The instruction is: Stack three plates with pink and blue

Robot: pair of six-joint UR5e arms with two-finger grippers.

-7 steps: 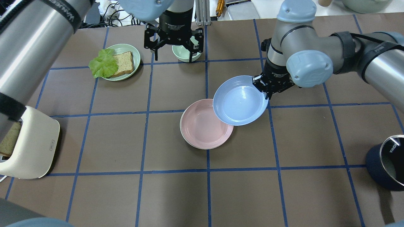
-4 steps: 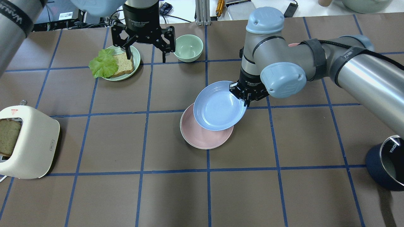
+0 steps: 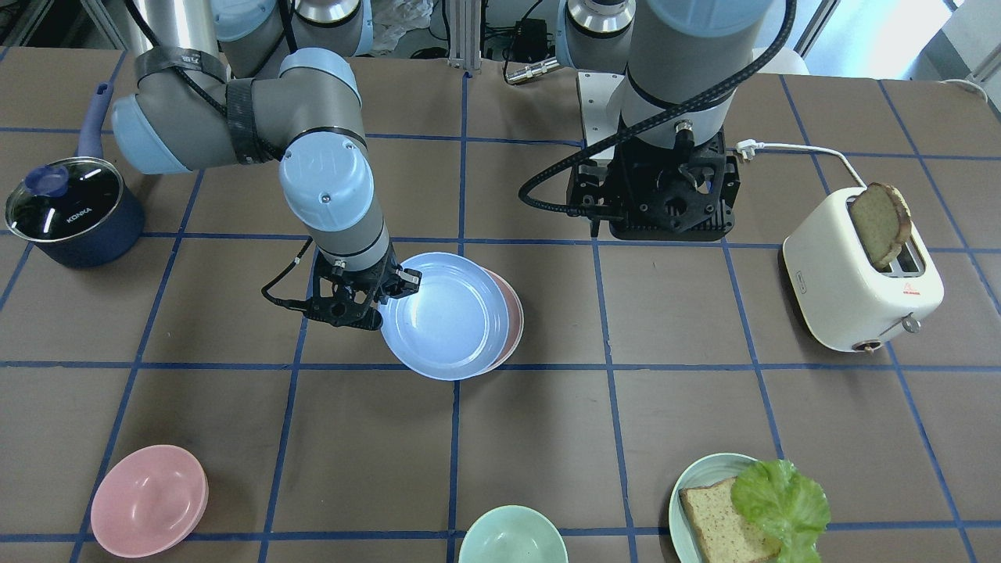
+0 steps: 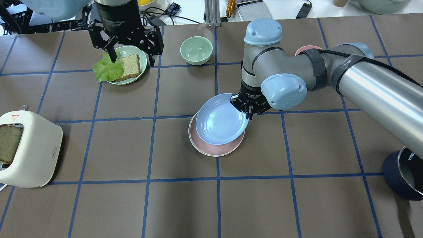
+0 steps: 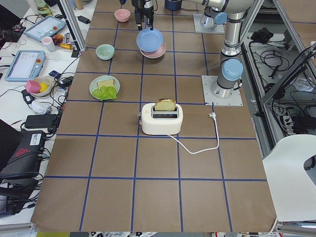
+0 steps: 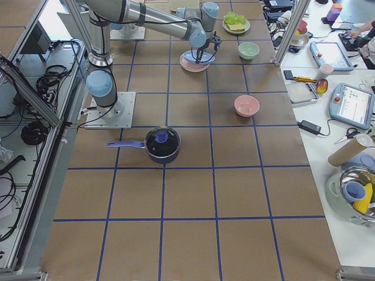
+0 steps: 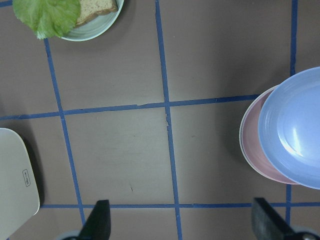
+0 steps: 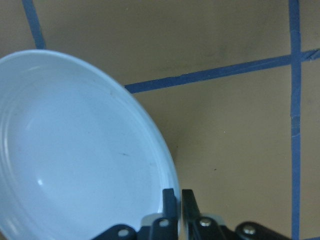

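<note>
My right gripper [image 4: 247,110] is shut on the near-right rim of the light blue plate [image 4: 219,120]. It holds the plate over the pale pink plate [image 4: 214,151], which lies on the table mid-centre. The blue plate covers most of the pink one and sits offset toward the robot's right and the far side. I cannot tell whether they touch. The right wrist view shows the fingers [image 8: 170,200] pinching the blue rim [image 8: 75,150]. The cream-white plate does not show apart; only a thin pale edge lies under the pink plate's left rim. My left gripper [image 4: 132,56] is open and empty high above bare table between the toaster and the pink plate.
A teal plate [image 4: 142,62] with bread and lettuce stands far left, a mint bowl [image 4: 196,49] far centre. A pink bowl [image 3: 148,500] is partly hidden behind my right arm. The toaster [image 4: 29,148] stands at the left edge, a dark pot [image 4: 404,175] at the right edge.
My right gripper has carried the blue plate leftward and lower, until it covers most of the pink plate. My left arm has moved left high above bare table.
</note>
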